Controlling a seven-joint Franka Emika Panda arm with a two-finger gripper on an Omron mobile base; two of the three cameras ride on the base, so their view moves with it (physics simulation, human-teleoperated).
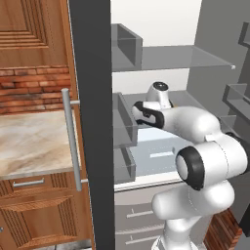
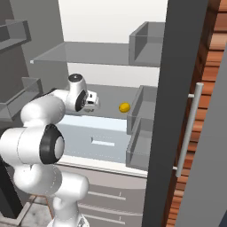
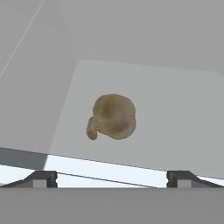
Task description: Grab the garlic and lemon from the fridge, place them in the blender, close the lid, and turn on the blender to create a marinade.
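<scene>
White Franka arm point(image 2: 42, 146) fills the near foreground, reaching into the tall dark grey fridge point(image 1: 90, 122), door open. Two-finger gripper point(image 3: 111, 178) spread wide, empty, hovering over a pale grey inner shelf point(image 3: 175, 113). Below it lies a tan lumpy garlic bulb with short stem point(image 3: 112, 117), apart from the fingertips. Small yellow lemon point(image 2: 124, 107) sits farther along the shelf. Judged: garlic light, firm, papery skin; pinch across widest body, not the stem
</scene>
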